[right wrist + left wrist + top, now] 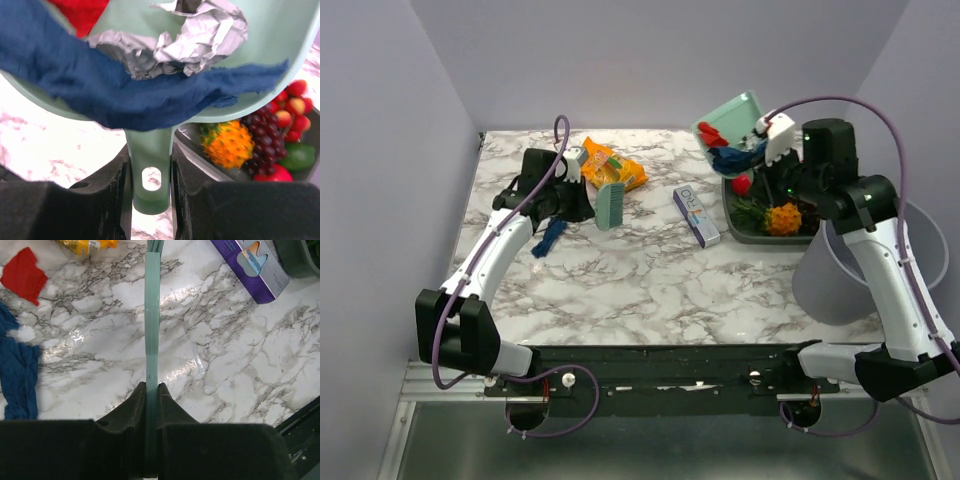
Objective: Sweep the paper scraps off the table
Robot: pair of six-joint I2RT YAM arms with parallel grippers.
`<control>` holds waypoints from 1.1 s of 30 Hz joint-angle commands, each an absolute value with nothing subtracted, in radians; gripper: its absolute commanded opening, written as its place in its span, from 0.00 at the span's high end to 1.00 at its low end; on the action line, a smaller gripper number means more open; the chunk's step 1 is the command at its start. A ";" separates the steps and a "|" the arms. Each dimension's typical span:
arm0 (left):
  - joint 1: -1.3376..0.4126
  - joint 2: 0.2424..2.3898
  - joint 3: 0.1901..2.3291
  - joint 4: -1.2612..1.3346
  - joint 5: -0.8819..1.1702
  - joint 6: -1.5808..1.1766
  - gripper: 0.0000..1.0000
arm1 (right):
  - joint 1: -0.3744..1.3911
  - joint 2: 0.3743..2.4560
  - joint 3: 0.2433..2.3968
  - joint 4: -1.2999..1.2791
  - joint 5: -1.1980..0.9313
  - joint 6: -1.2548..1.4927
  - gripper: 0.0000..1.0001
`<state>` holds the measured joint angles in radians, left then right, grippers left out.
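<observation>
Top view: left of centre, my left end effector (pixel 586 200) is clamped on a green brush (pixel 610 205). A blue scrap (pixel 550 238) lies on the desk (pixel 650 280) just below it. Upper right, my right end effector (pixel 766 138) grips a tilted dustpan (pixel 732 118) holding red and blue scraps.

Left wrist: the brush (pixel 152 330) runs up the middle. A red scrap (pixel 22 277) lies upper left and a blue one mid-left.

Right wrist: fingers (pixel 107 185) are closed on the dustpan handle. Blue paper and foil (pixel 185 40) fill the pan.
</observation>
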<state>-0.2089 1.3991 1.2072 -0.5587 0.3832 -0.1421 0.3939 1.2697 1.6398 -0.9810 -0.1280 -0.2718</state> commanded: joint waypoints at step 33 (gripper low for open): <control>-0.248 1.743 1.330 -0.488 0.575 -0.331 1.00 | -0.546 0.910 1.416 -1.194 0.132 -0.578 0.99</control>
<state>-0.2317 1.7054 1.2839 -0.4976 0.5312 -0.3119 -0.5388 0.9318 1.4696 -1.1698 -0.0029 -0.4667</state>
